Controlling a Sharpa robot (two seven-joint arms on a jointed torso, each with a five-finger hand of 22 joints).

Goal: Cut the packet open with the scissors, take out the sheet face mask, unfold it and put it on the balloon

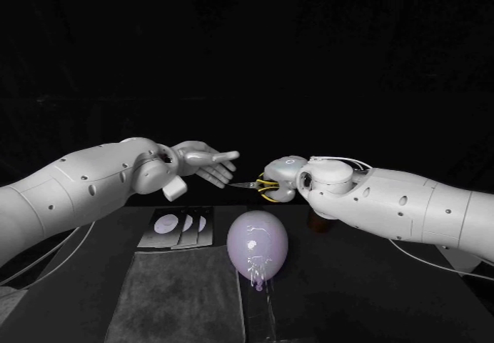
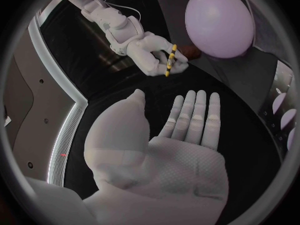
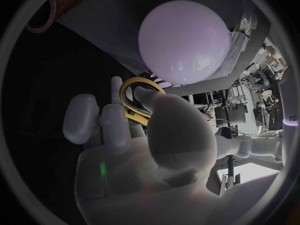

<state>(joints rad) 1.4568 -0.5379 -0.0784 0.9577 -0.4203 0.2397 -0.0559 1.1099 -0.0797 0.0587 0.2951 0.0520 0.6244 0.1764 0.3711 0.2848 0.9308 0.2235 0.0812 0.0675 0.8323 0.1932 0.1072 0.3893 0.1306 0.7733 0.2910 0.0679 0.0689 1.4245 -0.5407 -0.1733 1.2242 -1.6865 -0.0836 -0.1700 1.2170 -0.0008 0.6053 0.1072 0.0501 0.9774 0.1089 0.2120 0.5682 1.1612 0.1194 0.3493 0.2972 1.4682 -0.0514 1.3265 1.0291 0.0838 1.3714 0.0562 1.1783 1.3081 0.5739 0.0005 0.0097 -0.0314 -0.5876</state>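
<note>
A pale purple balloon [image 1: 258,243] lies on the black table, its knot towards me. Three grey mask packets [image 1: 175,227] lie overlapped to its left. My right hand [image 1: 284,174] hovers above the balloon's far end and grips the yellow-handled scissors [image 1: 261,186], blades pointing at my left hand. My left hand [image 1: 206,163] is raised level with it, palm towards me, fingers spread, holding nothing. The left wrist view shows that bare palm [image 2: 181,140], the scissors [image 2: 170,60] and the balloon [image 2: 219,20]. In the right wrist view the yellow handle [image 3: 134,97] loops round my fingers below the balloon [image 3: 184,40].
A grey cloth [image 1: 180,293] covers the table in front of the packets, left of the balloon's knot. A brown object [image 1: 321,225] stands under my right arm, to the right of the balloon.
</note>
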